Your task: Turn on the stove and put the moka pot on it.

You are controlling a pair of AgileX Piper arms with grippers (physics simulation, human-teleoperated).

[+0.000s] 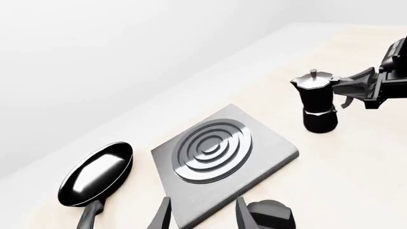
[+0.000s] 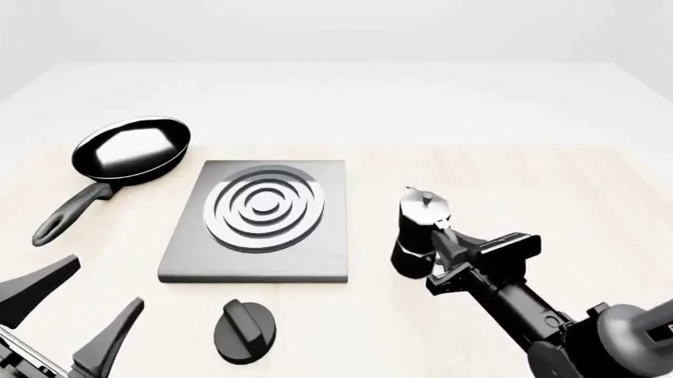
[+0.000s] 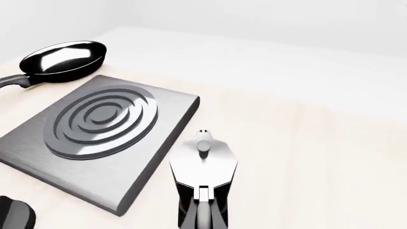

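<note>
- Flat square grey metal stove plate (image 2: 315, 244) with concentric silver rings lying bare mid-table; risk of moka pot landing off-centre if carried over at an angle.
- Black frying pan (image 2: 131, 148) far-left of plate, handle toward near-left; clear of likely path.
- Small faceted black moka pot (image 2: 418, 228) with silver lid standing on table just right of plate, long axis upright, handle toward right arm, spout away. Could tip if grip on handle slips.
- Right gripper (image 2: 447, 248) at handle, apparently closed on it, though contact hard to confirm.
- Left gripper (image 2: 90, 311) spread wide, holding nothing, near knob.
- Round black knob (image 2: 245, 331) in front of plate, untouched; may skid rather than turn.
</note>
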